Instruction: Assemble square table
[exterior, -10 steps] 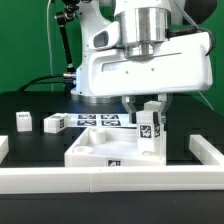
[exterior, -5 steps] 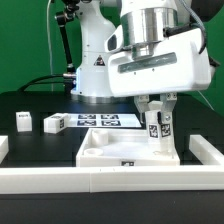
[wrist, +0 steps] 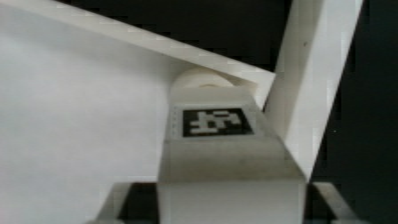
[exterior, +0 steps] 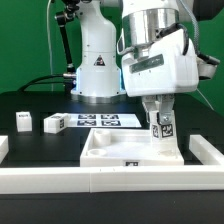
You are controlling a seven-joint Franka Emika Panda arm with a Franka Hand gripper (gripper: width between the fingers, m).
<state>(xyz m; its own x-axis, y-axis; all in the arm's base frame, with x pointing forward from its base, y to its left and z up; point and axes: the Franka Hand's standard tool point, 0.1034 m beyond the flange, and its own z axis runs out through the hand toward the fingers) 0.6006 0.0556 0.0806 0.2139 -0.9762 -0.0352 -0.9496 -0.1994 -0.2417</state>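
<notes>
Fingers clamped on the held leg, one pad each side. The leg is upright with its tag facing the exterior camera. It stands over the tabletop at the top's 3 o'clock side in the exterior view, lower end down at rim level. In the wrist view the leg's rounded end is inside the tray, just beside the corner where two rim walls meet. Can't tell if it touches the floor.

Tabletop lies flat on the black counter, about 6 o'clock of frame centre, with a tag on its near wall. Two loose legs sit at 9 o'clock, well apart from the top: outer leg block and inner leg block. Marker board lies flat at the top's 12 o'clock. White rail runs along at the top's 6 o'clock.
</notes>
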